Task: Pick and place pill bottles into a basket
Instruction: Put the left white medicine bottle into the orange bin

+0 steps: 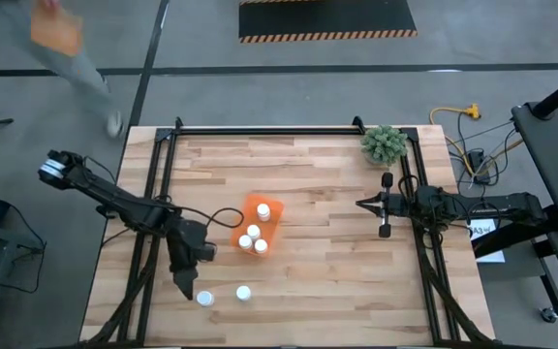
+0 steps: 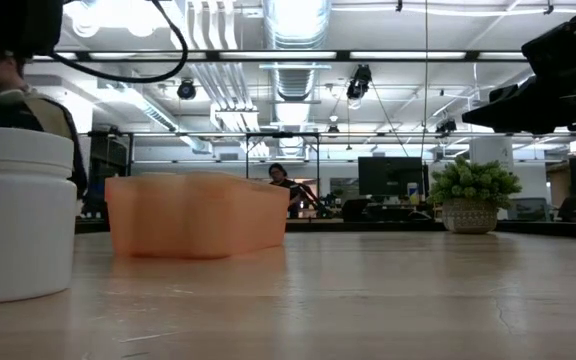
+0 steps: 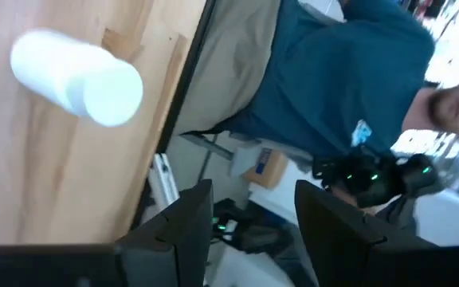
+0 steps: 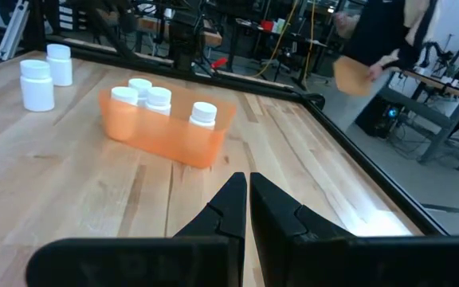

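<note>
4 bottles in basket — 2 outside

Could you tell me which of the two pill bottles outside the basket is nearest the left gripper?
The bottle just below the left gripper near the table's front edge; the other loose bottle stands farther right.

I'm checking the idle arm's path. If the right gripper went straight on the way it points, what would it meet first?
Probably the orange basket, which lies ahead of the shut right gripper across bare table; it may pass just beside it, since depth is unclear.
</note>
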Tool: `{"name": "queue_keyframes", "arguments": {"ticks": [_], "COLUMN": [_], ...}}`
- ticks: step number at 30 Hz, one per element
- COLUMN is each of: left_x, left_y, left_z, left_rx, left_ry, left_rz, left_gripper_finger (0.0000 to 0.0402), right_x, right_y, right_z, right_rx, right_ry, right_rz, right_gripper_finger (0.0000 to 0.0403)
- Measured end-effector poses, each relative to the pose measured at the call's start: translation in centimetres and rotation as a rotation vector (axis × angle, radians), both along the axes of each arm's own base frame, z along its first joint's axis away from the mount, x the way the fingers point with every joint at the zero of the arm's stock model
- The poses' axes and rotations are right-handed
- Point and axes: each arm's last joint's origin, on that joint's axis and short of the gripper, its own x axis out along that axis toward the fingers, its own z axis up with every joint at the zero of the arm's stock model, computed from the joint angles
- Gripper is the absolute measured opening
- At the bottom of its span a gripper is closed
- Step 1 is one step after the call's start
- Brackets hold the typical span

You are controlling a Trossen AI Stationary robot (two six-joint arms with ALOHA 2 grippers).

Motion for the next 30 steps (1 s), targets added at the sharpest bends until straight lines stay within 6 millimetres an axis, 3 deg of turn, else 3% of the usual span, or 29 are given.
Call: {"name": "queue_keyframes", "arguments": {"ticks": [14,22,30], "left_x": [-2.2,-3.3,-3.5], "left_y": [-1.9,-3.9,-4.4], "left_z": [1.2,0.7,0.0], "left_rx": [-0.075,0.006,0.057], "left_ry": [0.376,0.394,0.425], "left_rz": [0.201,0.398,0.425], "left_gripper_finger": [0.0160,0.0160,0.0160], "right_x": [0.0,0.0,0.0], "right_y": [0.0,0.0,0.0], "right_z": [0.0,0.0,0.0], "right_rx": [0.000,0.000,0.000], "right_ry": [0.000,0.000,-0.001], "right_rz": [0.000,0.000,0.000], "right_gripper_finger": [0.0009,0.0009,0.0009]}}
